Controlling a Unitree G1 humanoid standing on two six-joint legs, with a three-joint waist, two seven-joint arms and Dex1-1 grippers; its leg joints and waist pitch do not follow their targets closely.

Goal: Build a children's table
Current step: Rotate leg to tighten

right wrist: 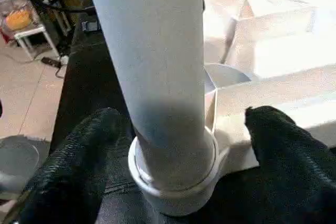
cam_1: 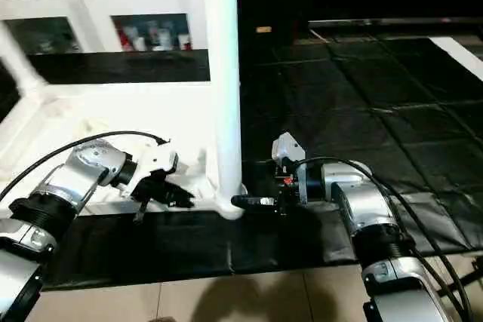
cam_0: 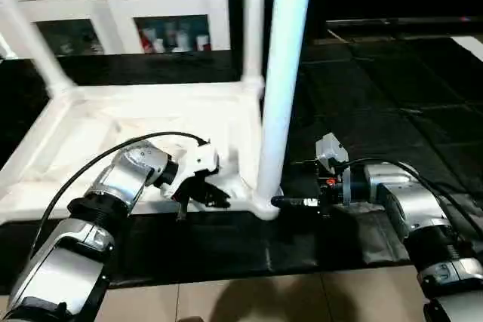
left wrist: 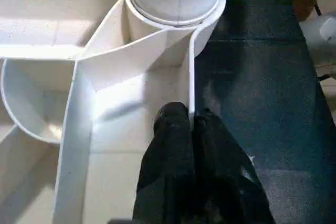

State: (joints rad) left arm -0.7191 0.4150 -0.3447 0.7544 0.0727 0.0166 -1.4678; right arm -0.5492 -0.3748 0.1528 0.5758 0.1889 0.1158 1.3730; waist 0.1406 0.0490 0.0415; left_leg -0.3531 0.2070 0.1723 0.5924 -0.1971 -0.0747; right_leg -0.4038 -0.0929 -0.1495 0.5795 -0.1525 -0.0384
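Lying upside down on a black mat [cam_0: 226, 250], the children's table [cam_0: 90, 133] shows its ribbed underside, with legs standing up from its corner sockets; the near leg [cam_0: 281, 88] rises from the round socket [cam_0: 264, 205] at the corner closest to the robot's right arm; a far leg [cam_0: 253, 20] stands behind it, and another leg [cam_0: 30, 39] leans up at the far left corner. The left gripper [left wrist: 191, 124] has its two black fingers pressed together on the thin white rim wall [left wrist: 190, 77] of the tabletop, one finger on each side of it, just short of the near corner socket; in the left eye view this gripper [cam_0: 207, 194] sits at the table's near edge, left of the near leg. The right gripper [right wrist: 184, 124] has its fingers spread wide, one on each side of the base of the near leg, which stands between them; whether either finger touches the leg I cannot tell; in the head views it reaches in level from the right at socket height. Behind the table stands a white glass-door cabinet [cam_0: 121, 13].
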